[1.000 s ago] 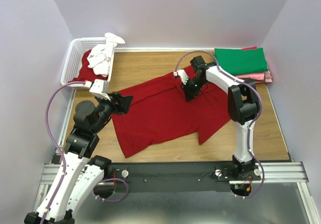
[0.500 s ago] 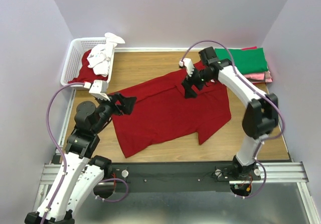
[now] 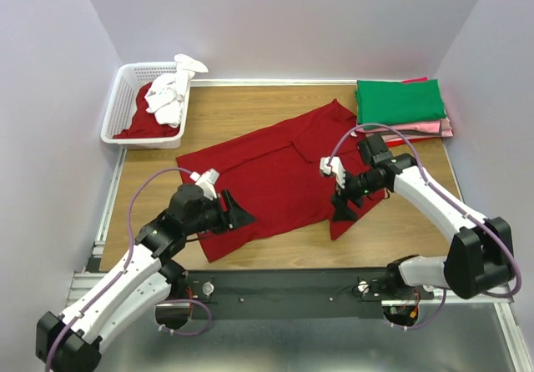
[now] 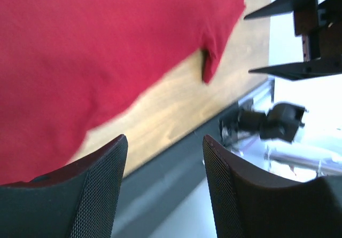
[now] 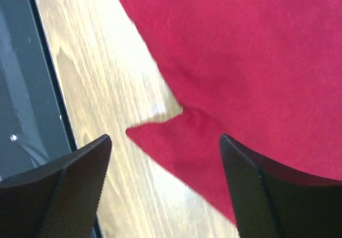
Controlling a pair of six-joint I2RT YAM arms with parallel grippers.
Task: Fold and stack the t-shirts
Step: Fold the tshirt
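A dark red t-shirt (image 3: pixel 275 176) lies spread on the wooden table, and also shows in the left wrist view (image 4: pixel 96 46) and the right wrist view (image 5: pixel 251 62). My left gripper (image 3: pixel 244 218) hovers at its near left hem, open, with nothing between the fingers (image 4: pixel 164 139). My right gripper (image 3: pixel 341 212) is open over the near right sleeve corner (image 5: pixel 176 136), its jaws standing either side of the corner without closing on it (image 5: pixel 165 137). A folded green t-shirt (image 3: pixel 400 101) tops a stack with a pink one (image 3: pixel 434 128) at the far right.
A white lattice basket (image 3: pixel 117 109) at the far left holds a white t-shirt (image 3: pixel 167 97) and red cloth (image 3: pixel 138 124). The black rail (image 3: pixel 292 284) runs along the table's near edge. White walls close in the left, back and right sides.
Both arms swung from the shirt's far side to its near edge. The right gripper let go of the shirt and opened. The shirt now lies flatter.
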